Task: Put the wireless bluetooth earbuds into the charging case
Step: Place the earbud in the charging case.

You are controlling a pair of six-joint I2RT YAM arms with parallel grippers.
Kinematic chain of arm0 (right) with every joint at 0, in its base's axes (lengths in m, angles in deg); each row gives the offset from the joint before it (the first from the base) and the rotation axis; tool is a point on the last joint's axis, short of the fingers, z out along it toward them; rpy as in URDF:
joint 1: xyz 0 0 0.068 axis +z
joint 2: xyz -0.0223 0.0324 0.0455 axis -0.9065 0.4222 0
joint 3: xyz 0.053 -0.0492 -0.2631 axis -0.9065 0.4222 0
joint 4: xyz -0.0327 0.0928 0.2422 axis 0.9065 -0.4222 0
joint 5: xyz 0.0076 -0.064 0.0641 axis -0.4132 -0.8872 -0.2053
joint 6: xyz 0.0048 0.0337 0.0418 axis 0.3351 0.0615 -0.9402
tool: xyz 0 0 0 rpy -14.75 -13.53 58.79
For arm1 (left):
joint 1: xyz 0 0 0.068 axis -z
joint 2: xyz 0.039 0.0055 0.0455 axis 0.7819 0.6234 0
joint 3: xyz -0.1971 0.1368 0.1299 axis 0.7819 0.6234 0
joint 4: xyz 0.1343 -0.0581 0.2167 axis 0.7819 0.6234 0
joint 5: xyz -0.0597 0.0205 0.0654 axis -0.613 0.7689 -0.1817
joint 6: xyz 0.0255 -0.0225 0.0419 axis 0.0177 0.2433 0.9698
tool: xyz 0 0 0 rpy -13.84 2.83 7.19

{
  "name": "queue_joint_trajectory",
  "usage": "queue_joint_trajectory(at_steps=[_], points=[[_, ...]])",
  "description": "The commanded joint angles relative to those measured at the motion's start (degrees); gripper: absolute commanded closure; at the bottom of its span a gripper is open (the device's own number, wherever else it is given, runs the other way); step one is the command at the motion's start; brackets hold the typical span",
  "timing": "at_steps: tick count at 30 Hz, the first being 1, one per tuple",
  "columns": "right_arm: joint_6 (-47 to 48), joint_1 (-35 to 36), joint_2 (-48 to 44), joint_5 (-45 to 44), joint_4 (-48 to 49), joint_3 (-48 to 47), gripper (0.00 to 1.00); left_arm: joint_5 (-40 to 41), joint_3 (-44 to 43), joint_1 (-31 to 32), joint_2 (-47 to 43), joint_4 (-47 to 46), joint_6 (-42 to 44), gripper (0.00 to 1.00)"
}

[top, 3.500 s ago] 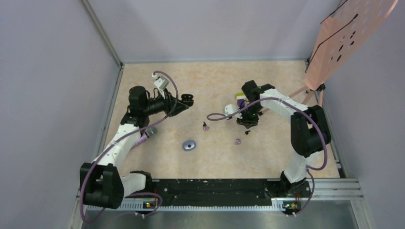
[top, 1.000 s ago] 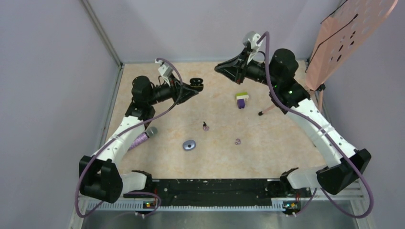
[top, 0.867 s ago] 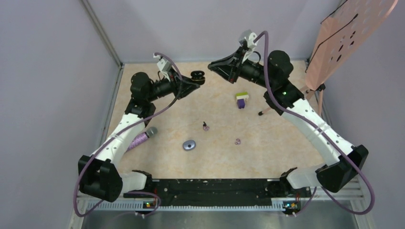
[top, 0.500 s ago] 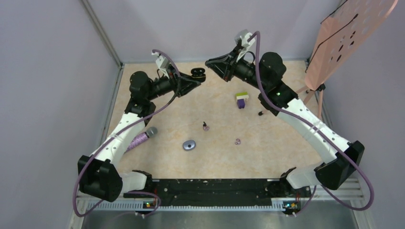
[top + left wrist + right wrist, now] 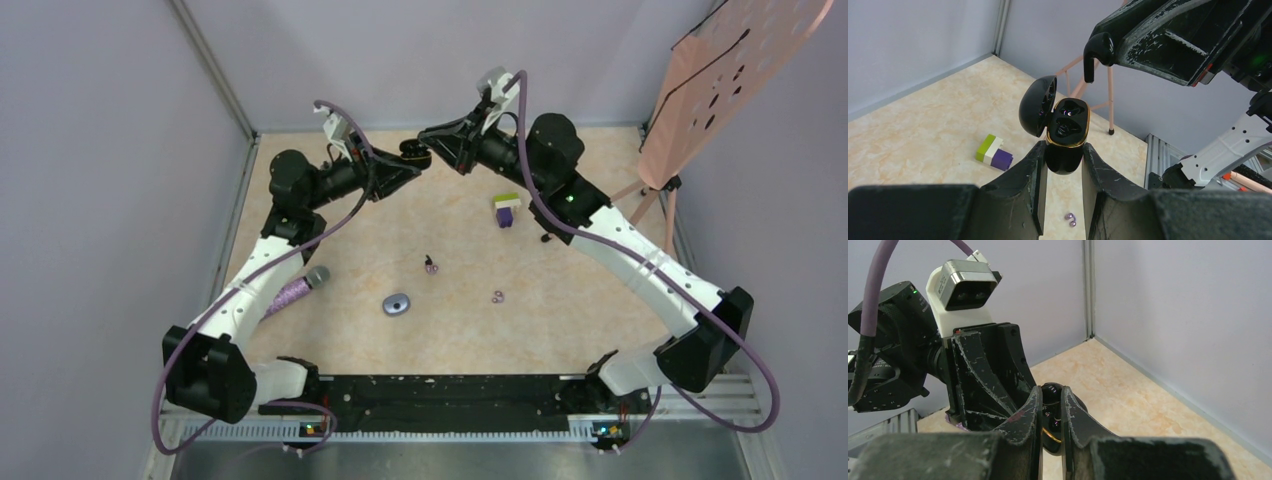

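Lavender walls (image 5: 120,150) close in a beige, marble-patterned table (image 5: 330,230) on its left, far and right sides. At the far right corner a pink perforated panel (image 5: 735,75) on a thin-legged stand leans in, its top cut off by the frame.

The left arm (image 5: 255,280) and the right arm (image 5: 640,265) rise from the near edge and meet in the air close to the middle of the far edge. The left gripper (image 5: 1064,150) clamps the lower half of a black, gold-rimmed charging case (image 5: 1068,127), held upright with its lid swung open to one side. Two dark sockets show inside; what sits in them is hard to make out. The right gripper (image 5: 1051,388), jaws drawn narrow, pinches a black earbud (image 5: 1092,52) just above and beside the open case, stem pointing down and clear of the rim.

From the right wrist the earbud is mostly hidden between the fingers (image 5: 1030,410), and the case is little more than a gold glint below them. From above, the case shows between the two gripper tips, but the earbud is largely hidden.

On the table lie a purple-handled microphone (image 5: 297,290) near the left edge, a grey-blue oval object (image 5: 397,303) of unclear kind toward the near middle, and a green-and-purple block (image 5: 507,208) right of centre. A purple earbud with a dark stem (image 5: 431,265) lies mid-table, and a purple ring-like earbud (image 5: 498,296) lies to its right and nearer. Both are well apart from the case and too small for detail.
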Motion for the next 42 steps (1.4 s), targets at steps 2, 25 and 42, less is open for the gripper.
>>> queue_joint_trajectory(at_steps=[2,25,42], points=[[-0.57,0.96,0.56,-1.36,2.83,-2.67,1.00,0.71,-2.50,0.25,-1.54,-4.49,-1.87,1.00],[0.29,3.01,-0.82,-6.28,7.27,3.29,1.00,3.44,-4.20,-0.09,-2.20,-4.82,-4.48,1.00],[1.16,4.45,-0.53,-10.96,11.16,6.00,1.00,4.50,-4.31,-1.00,-2.42,-4.95,-4.88,1.00]])
